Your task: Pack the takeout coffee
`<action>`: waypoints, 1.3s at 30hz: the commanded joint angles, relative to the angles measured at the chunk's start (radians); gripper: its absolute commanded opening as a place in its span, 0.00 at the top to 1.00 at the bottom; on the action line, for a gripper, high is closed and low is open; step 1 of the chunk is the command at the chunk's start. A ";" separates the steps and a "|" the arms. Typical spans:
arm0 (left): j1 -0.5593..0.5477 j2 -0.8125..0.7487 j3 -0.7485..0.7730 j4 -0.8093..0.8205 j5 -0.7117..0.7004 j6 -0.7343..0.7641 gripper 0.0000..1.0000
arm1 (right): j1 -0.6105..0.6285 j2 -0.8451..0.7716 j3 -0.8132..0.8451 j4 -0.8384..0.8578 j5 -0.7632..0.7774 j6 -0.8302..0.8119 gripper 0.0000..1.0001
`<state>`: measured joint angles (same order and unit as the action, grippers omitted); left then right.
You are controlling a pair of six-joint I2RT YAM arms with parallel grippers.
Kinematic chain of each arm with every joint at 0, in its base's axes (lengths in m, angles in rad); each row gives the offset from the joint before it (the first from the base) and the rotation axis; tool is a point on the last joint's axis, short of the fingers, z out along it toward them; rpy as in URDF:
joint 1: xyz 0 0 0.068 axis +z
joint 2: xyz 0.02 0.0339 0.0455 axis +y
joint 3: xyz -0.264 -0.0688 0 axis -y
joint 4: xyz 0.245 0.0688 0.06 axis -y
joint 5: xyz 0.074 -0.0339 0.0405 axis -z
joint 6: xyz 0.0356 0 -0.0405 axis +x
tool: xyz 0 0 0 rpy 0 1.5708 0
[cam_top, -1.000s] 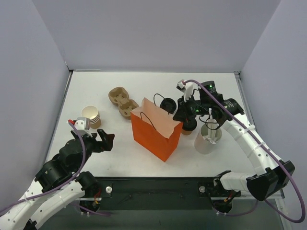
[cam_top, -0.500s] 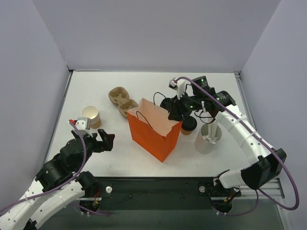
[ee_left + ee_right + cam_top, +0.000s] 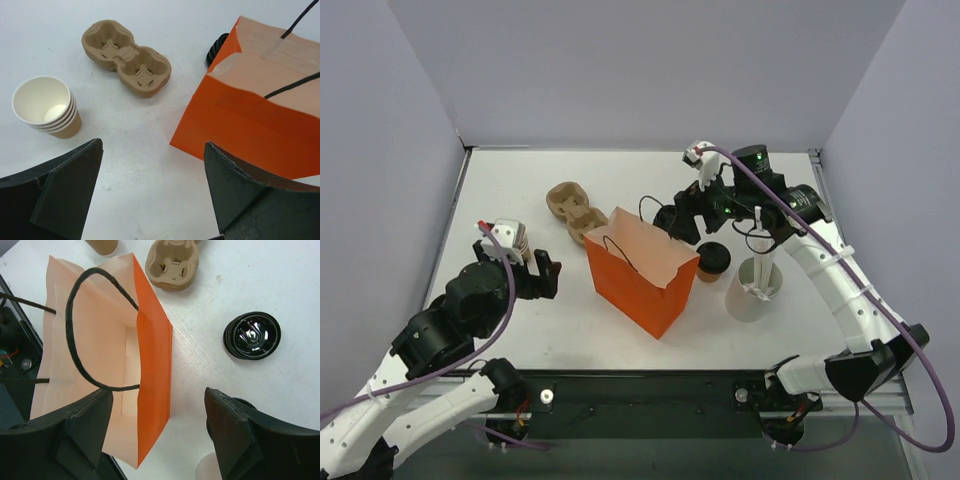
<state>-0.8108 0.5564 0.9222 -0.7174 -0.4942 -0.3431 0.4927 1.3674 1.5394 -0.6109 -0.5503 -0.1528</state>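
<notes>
The takeout coffee (image 3: 713, 260), a small brown cup with a black lid, stands on the table between the orange bag (image 3: 640, 278) and a white cup. The bag stands upright with its mouth open; the right wrist view looks down into it (image 3: 95, 360). My right gripper (image 3: 682, 225) hovers open over the bag's right rim, just left of the coffee, holding nothing (image 3: 157, 395). My left gripper (image 3: 535, 275) is open at the bag's left, with bare table between its fingers (image 3: 152, 145).
A tall white cup (image 3: 753, 290) stands right of the coffee. A stack of black lids (image 3: 251, 335) lies behind the bag. The brown cup carrier (image 3: 572, 210) sits at the back left, and a stack of paper cups (image 3: 45, 106) at the far left.
My right gripper has opened and risen from the bag's right rim; the bag has shifted slightly left. My left arm has moved forward toward the paper cups.
</notes>
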 commanded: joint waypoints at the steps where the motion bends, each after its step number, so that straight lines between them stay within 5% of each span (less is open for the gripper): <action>1: 0.005 0.178 0.151 0.012 0.000 0.150 0.09 | 0.012 -0.120 0.007 0.007 0.100 0.096 0.23; 5: 0.166 0.371 0.266 0.029 0.109 0.185 0.10 | 0.015 -0.275 -0.064 0.049 0.162 0.176 0.21; 7: 0.396 0.451 0.320 0.062 0.380 0.174 0.13 | 0.018 -0.348 -0.106 0.053 0.174 0.191 0.20; 10: 0.570 0.545 0.323 0.172 0.615 0.188 0.14 | 0.020 -0.437 -0.175 0.088 0.237 0.280 0.19; 15: 0.582 0.727 0.337 0.338 0.698 0.291 0.14 | 0.020 -0.545 -0.314 0.276 0.201 0.453 0.19; 24: 0.585 1.096 0.690 0.084 0.611 0.466 0.16 | 0.023 -0.585 -0.187 0.238 0.247 0.611 0.22; 31: 0.596 1.163 0.639 0.136 0.727 0.611 0.20 | 0.023 -0.611 -0.162 0.165 0.262 0.637 0.22; 34: 0.596 1.212 0.644 0.085 0.821 0.632 0.31 | 0.024 -0.613 -0.153 0.125 0.320 0.642 0.23; 39: 0.596 1.260 0.606 0.145 0.778 0.603 0.34 | 0.023 -0.604 -0.098 0.048 0.409 0.638 0.23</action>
<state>-0.2195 1.7809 1.5448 -0.6067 0.2588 0.2451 0.5079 0.7647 1.3724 -0.5137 -0.2264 0.4709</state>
